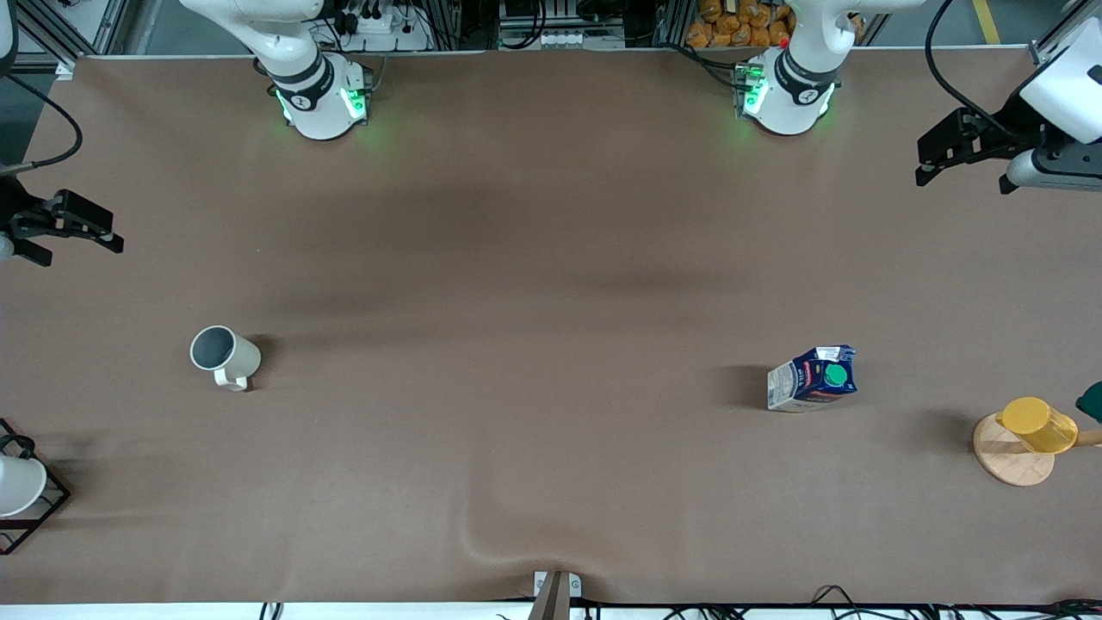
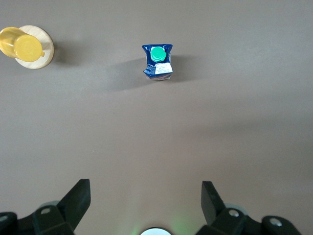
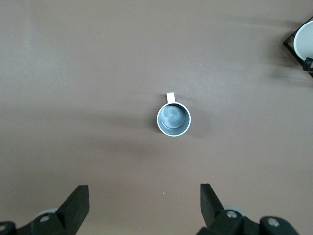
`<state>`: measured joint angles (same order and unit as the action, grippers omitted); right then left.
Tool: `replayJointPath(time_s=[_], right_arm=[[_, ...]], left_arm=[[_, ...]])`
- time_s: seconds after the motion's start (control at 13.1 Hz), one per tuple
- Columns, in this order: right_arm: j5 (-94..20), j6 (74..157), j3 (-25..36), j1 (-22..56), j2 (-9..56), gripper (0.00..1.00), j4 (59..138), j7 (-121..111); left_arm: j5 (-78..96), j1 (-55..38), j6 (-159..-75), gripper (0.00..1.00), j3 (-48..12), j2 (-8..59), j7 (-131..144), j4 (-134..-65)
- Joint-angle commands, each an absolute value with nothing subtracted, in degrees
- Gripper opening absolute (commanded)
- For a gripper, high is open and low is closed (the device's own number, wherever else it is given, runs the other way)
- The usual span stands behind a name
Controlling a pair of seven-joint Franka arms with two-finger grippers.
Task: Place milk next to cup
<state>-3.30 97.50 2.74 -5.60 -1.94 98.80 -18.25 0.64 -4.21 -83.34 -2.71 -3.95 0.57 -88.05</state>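
The milk [image 1: 814,379], a dark blue carton with a green cap, stands on the table toward the left arm's end; it also shows in the left wrist view [image 2: 157,61]. The cup [image 1: 222,355], a beige mug with a dark grey inside, stands upright toward the right arm's end and shows in the right wrist view [image 3: 173,119]. The two stand wide apart. My left gripper [image 1: 964,176] is open and empty, up over the table's edge at the left arm's end [image 2: 145,196]. My right gripper [image 1: 79,250] is open and empty, up over the table's other end [image 3: 144,198].
A yellow cup [image 1: 1037,424] hangs on a wooden mug stand with a round base, nearer the front camera than the milk. A white cup in a black wire rack [image 1: 17,486] stands near the table's corner at the right arm's end. The brown cloth has a ridge [image 1: 482,534] near the front edge.
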Motion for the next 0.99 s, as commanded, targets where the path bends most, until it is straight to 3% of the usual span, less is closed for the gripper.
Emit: replayJointPath(time_s=[0.0, 0.38, 0.69, 0.92], right_arm=[[-3.7, 96.5, 2.5, -5.8, -2.2, 1.0, 98.5, -17.5], [-3.5, 96.5, 2.4, -6.4, -1.5, 1.0, 98.3, -17.8], [-3.8, 98.5, 2.5, -8.2, 3.5, 1.0, 98.3, -18.1], [-3.9, 103.6, 2.5, -9.4, 8.6, 1.0, 98.3, -18.2]], left_arm=[[0.0, -3.9, -82.1, 1.0, -2.9, -4.0, 0.6, -86.8], [-0.1, -4.6, -81.8, 1.0, -2.9, -1.5, 1.6, -83.4], [-1.9, -4.0, -81.8, 1.0, -3.0, 0.3, 1.7, -83.3], [-1.8, -4.0, -83.6, 1.0, -2.4, 8.0, 6.6, -79.7]])
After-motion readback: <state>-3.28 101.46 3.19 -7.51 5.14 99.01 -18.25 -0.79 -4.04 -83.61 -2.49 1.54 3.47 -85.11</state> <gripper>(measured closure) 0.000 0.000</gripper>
